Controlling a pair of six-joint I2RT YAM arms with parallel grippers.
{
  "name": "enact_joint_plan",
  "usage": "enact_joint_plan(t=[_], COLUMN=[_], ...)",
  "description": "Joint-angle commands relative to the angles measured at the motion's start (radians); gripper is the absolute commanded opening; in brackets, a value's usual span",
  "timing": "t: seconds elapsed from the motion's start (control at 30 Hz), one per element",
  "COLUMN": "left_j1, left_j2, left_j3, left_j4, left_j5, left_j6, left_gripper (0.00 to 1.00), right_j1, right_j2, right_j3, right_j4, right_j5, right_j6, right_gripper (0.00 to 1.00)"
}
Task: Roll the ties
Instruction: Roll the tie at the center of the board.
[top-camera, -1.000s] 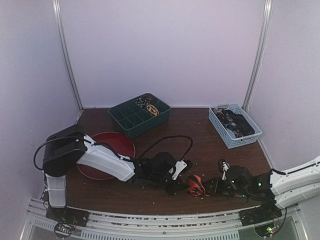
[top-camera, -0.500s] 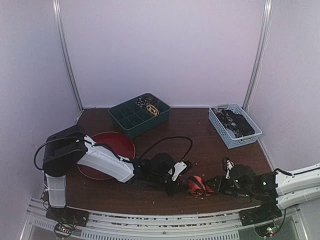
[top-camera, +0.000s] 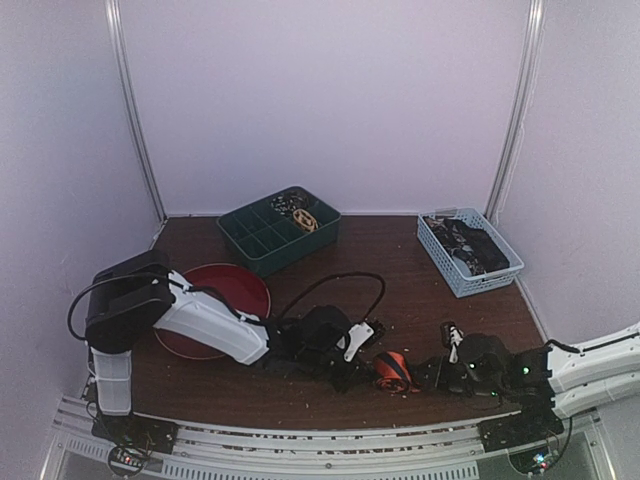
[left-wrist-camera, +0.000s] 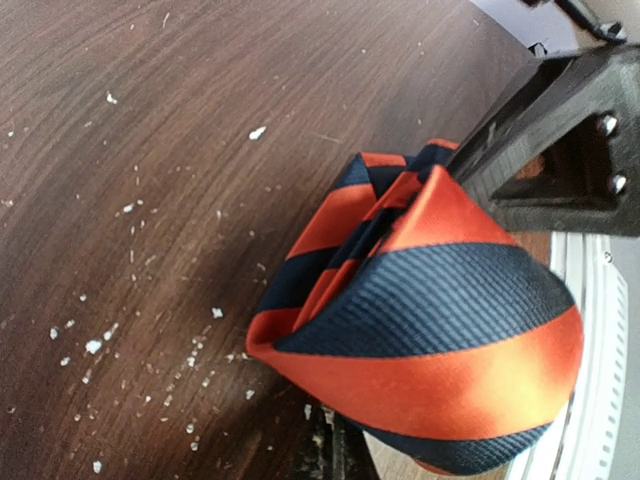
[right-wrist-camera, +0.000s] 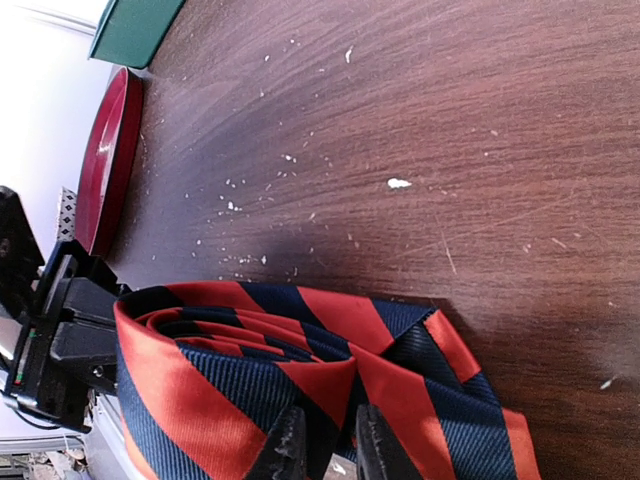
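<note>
A striped orange-red and black tie (top-camera: 392, 370) lies partly coiled on the brown table near the front edge, between my two grippers. My left gripper (top-camera: 352, 375) is at the coil's left end, and in the left wrist view the tie (left-wrist-camera: 430, 330) fills much of the right half of the frame and hides most of the jaws (left-wrist-camera: 340, 460). It looks shut on the coil. My right gripper (top-camera: 432, 372) is at the coil's right. In the right wrist view its fingertips (right-wrist-camera: 285, 445) pinch a fold of the tie (right-wrist-camera: 280, 360), with only a narrow gap.
A green compartment box (top-camera: 255, 240) with small rolled ties stands at the back centre. A blue basket (top-camera: 450, 270) with dark ties is at the back right. A red plate (top-camera: 215, 295) lies behind the left arm. A black cable (top-camera: 340, 282) loops over the table. Pale crumbs are scattered around.
My right gripper drew back to the right half a second ago, stretching the tie a little, and has now moved back in toward the coil. The left arm has stayed put.
</note>
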Motion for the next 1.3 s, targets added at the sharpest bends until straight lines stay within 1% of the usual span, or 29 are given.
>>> enact_joint_plan(t=[0.0,0.23,0.37,0.6,0.8,0.97,1.2,1.27], left_j1=[0.004,-0.006,-0.019,-0.027,-0.031,-0.034,-0.034,-0.034], left_j2=[-0.016,-0.037,-0.056,-0.124,-0.125,-0.114,-0.111,-0.111], left_j3=[0.038,0.040,0.034,-0.037,-0.052,-0.024,0.004,0.010], left_j4=[0.026,0.010,-0.006,-0.005,-0.003,-0.032,-0.070,-0.078], left_j5=[0.007,0.004,-0.024,-0.085,-0.076,-0.079,-0.095,-0.098], left_j6=[0.009,0.004,-0.002,-0.030,-0.041,-0.026,-0.014,-0.012], left_gripper=[0.00,0.01,0.01,0.01,0.01,0.08,0.12,0.12], right_j1=[0.005,0.005,0.005,0.009,0.009,0.008,0.008,0.009], right_j2=[0.056,0.124,0.175,0.280,0.298,0.283,0.259,0.250], right_j3=[0.000,0.007,0.019,0.084,0.114,0.118,0.118,0.119], right_j4=[0.111,0.179,0.220,0.262,0.206,0.132,0.080,0.068], right_j5=[-0.021,-0.029,-0.047,-0.073,-0.040,0.021,0.064,0.070], right_j6=[-0.014,-0.040,-0.057,-0.098,-0.120,-0.123,-0.133,-0.135], right_gripper=[0.18,0.17,0.16,0.15,0.15,0.15,0.14,0.12])
